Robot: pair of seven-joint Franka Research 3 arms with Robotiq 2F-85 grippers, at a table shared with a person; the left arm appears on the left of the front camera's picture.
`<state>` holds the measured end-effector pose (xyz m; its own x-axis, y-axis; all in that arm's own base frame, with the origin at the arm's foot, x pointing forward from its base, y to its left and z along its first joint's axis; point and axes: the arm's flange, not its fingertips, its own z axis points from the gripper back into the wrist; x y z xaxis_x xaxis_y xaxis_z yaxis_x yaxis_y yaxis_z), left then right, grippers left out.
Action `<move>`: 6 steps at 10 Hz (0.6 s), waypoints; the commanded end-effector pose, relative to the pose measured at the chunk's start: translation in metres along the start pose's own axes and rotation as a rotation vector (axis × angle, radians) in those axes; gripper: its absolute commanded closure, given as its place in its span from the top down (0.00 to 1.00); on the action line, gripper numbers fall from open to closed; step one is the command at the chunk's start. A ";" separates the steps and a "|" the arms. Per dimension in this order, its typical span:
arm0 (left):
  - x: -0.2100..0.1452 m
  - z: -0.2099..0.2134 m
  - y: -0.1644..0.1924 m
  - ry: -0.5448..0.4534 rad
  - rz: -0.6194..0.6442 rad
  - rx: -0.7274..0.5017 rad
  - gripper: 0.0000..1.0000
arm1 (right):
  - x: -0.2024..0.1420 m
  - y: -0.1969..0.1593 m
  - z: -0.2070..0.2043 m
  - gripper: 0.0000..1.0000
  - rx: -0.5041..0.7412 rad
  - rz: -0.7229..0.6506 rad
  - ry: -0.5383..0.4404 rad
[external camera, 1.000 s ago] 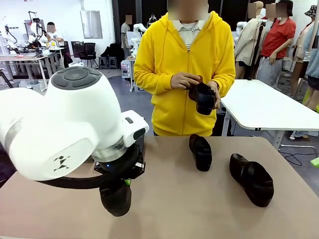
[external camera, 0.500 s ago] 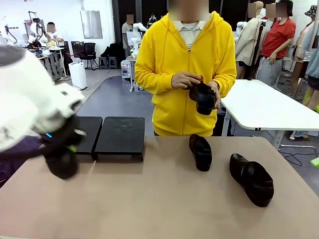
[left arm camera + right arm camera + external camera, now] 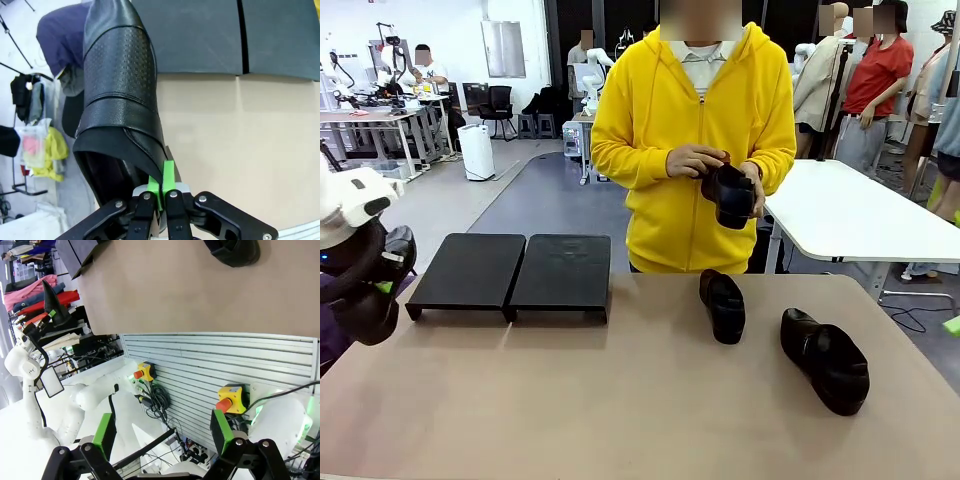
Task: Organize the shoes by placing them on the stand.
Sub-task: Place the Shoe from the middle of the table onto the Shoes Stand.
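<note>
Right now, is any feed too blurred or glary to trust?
Front view: sharp, even light, no harsh glare on the stand. Left wrist view: shoe in the left tool crisp. Right wrist view: in focus, but rolled, so the table sits at the top.

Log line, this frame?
left gripper: shut on loafer | right gripper: open | stand: no shoes | table: two loafers | person: holding fourth loafer

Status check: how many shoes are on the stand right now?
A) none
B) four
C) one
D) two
A: the stand is bare. One shoe and another lie on the table, the person holds a third, and the left end effector grips the fourth.
</note>
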<state>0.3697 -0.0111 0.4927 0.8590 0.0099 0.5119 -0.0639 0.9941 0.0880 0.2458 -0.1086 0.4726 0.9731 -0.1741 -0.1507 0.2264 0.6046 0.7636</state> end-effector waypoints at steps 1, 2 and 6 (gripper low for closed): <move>0.002 0.016 -0.002 -0.040 -0.010 0.008 0.00 | -0.001 -0.002 0.004 1.00 -0.003 0.025 0.007; 0.002 0.016 -0.002 -0.040 -0.010 0.008 0.00 | -0.001 -0.002 0.004 1.00 -0.003 0.025 0.007; 0.021 -0.004 0.006 0.019 0.049 -0.083 0.00 | -0.001 -0.002 0.004 1.00 -0.003 0.025 0.007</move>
<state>0.3698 -0.0126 0.4980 0.8549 0.0241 0.5182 -0.0678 0.9956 0.0655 0.2457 -0.1086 0.4727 0.9732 -0.1741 -0.1503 0.2261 0.6047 0.7637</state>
